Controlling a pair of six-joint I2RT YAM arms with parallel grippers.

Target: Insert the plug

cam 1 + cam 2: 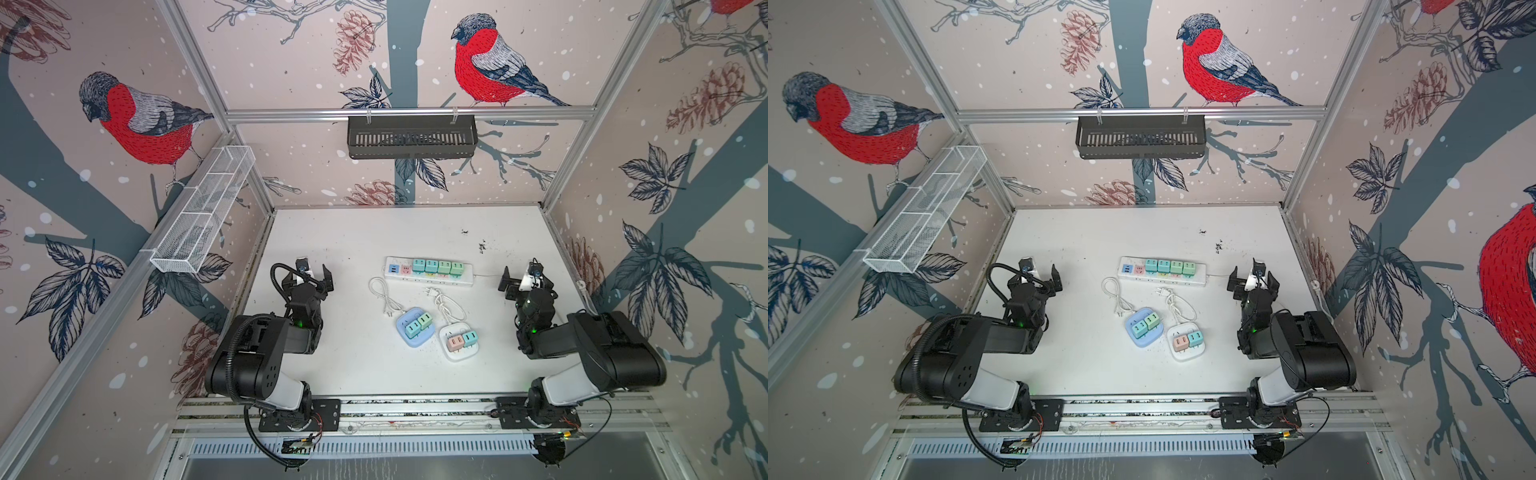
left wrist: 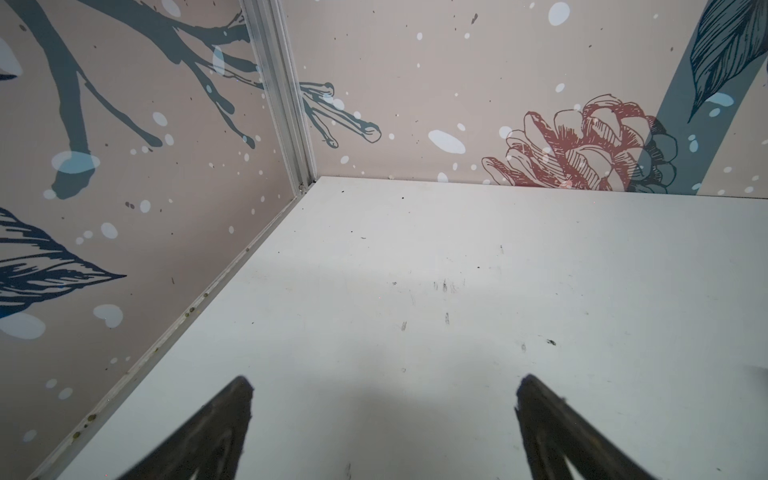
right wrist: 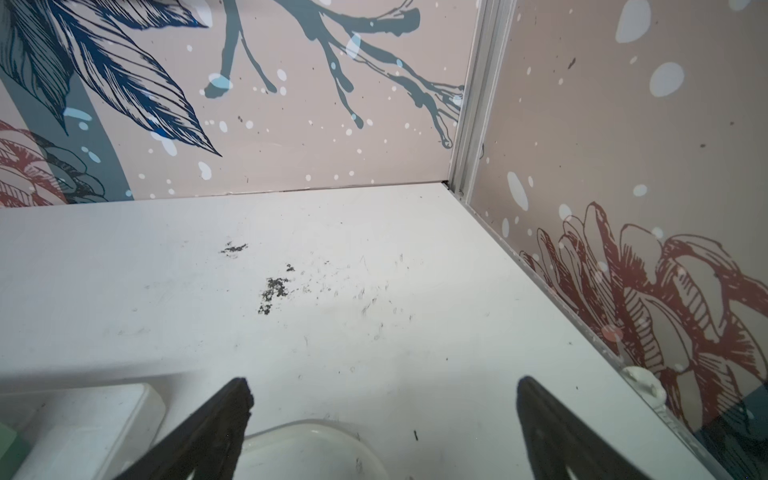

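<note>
A white power strip point(image 1: 430, 271) point(image 1: 1163, 271) lies mid-table with several green and teal adapters plugged in. Nearer the front sit a blue socket hub point(image 1: 414, 330) point(image 1: 1144, 329) and a white socket hub point(image 1: 459, 343) point(image 1: 1186, 343), each carrying two adapters. Their white cords end in loose two-pin plugs point(image 1: 388, 312) point(image 1: 428, 291) lying flat on the table. My left gripper point(image 1: 309, 278) point(image 1: 1034, 279) point(image 2: 384, 386) hovers open and empty, left of the cords. My right gripper point(image 1: 527, 279) point(image 1: 1253, 279) point(image 3: 384, 386) is open and empty, just right of the strip's end point(image 3: 95, 428).
The table point(image 1: 353, 365) is walled on three sides. A white wire basket point(image 1: 203, 208) hangs on the left wall and a black basket point(image 1: 411, 137) on the back rail. A small white knob point(image 3: 642, 380) sticks out low on the right wall. Dark scuffs point(image 3: 272, 293) mark the tabletop.
</note>
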